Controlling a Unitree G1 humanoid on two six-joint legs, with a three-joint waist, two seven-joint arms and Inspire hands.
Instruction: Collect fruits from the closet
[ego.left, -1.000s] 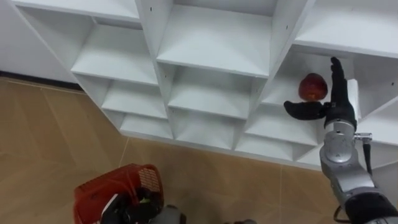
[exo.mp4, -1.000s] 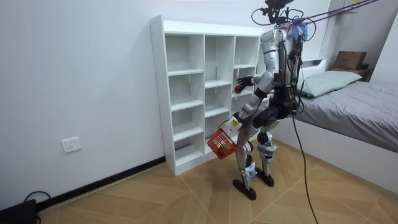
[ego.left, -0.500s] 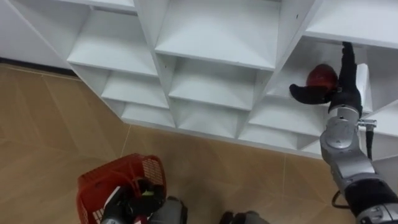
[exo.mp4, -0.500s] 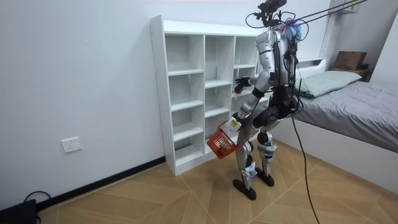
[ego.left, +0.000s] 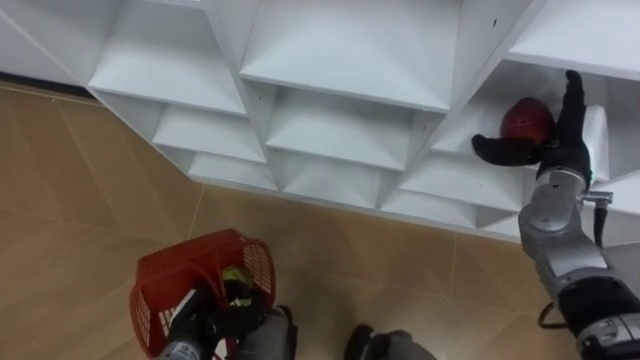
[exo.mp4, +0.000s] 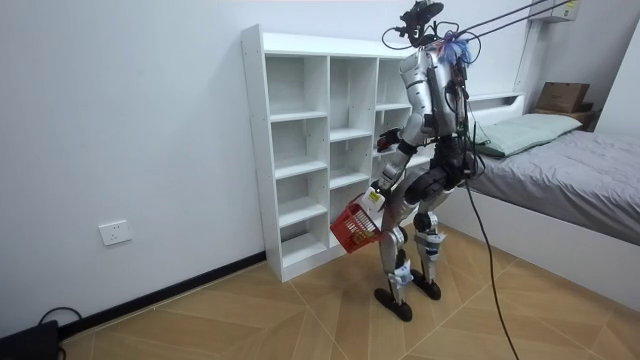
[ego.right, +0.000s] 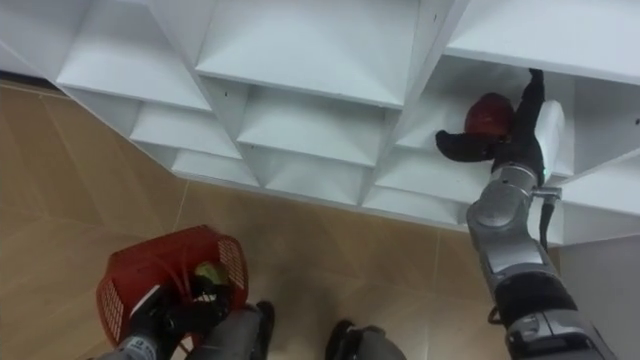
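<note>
While the robot stands close in front of the white closet (ego.left: 345, 50), bent slightly toward it in the room view, its right arm reaches into a compartment in the closet's right-hand column. Low before the closet's bottom shelves hangs a red basket (ego.left: 175, 270), carried by the left robot hand (ego.left: 198, 322), whose dark fingers are curled round the handle. The right robot hand (ego.left: 560, 150) is spread inside the closet compartment, fingers straight and pointing up, thumb stretched out sideways. A red apple (ego.left: 526, 118) sits on that compartment's shelf in the crook between thumb and fingers; whether they touch it cannot be told. A small yellow-green thing (ego.left: 235, 280) lies in the basket.
</note>
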